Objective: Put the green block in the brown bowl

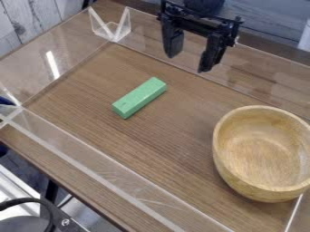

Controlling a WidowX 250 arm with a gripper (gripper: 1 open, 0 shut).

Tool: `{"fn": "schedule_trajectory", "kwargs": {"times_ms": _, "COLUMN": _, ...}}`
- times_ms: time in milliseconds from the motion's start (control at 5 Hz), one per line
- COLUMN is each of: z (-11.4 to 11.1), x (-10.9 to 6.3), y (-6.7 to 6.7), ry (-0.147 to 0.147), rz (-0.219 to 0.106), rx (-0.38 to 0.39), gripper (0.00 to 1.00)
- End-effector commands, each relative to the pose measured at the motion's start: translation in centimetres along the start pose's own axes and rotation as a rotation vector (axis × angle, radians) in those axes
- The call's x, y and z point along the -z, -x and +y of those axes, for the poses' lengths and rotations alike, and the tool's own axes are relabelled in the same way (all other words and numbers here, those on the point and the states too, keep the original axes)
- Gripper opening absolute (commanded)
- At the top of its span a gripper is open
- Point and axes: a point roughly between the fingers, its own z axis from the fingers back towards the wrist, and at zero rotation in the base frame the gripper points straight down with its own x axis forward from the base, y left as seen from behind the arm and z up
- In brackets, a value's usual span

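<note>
The green block [140, 96] lies flat on the wooden table, left of centre, its long side running diagonally. The brown bowl [258, 177] stands at the lower right, upright with nothing inside it. My gripper [194, 51] hangs at the top centre, pointing down, above and behind the block and well apart from it. Its two dark fingers [173, 41] stand spread, and nothing is between them.
A clear acrylic wall [72, 145] runs along the table's left and front edges. A small clear plastic stand [111, 24] sits at the back left corner. Bare wood table [182, 127] lies between block and bowl.
</note>
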Motion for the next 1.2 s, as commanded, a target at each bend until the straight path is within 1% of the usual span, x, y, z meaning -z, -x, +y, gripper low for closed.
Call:
{"fn": "schedule_trajectory", "kwargs": {"times_ms": 0, "z": 0.7, "x": 0.7, "y": 0.2, "ry": -0.009, "rz": 0.017, "rx": 0.019, "gripper": 1.00}}
{"fn": "schedule_trajectory", "kwargs": {"times_ms": 200, "z": 2.1, "x": 2.1, "y": 1.0, "ry": -0.029, "rz": 0.045, "rx": 0.073, "gripper": 1.00}}
{"fn": "schedule_trajectory", "kwargs": {"times_ms": 600, "z": 5.2, "x": 4.2, "y": 2.1, "ry": -0.046, "rz": 0.053, "rx": 0.101, "gripper": 1.00}}
{"fn": "schedule_trajectory", "kwargs": {"times_ms": 1000, "z": 7.5, "x": 6.3, "y": 2.7, "ry": -0.062, "rz": 0.066, "rx": 0.149, "gripper": 1.00}}
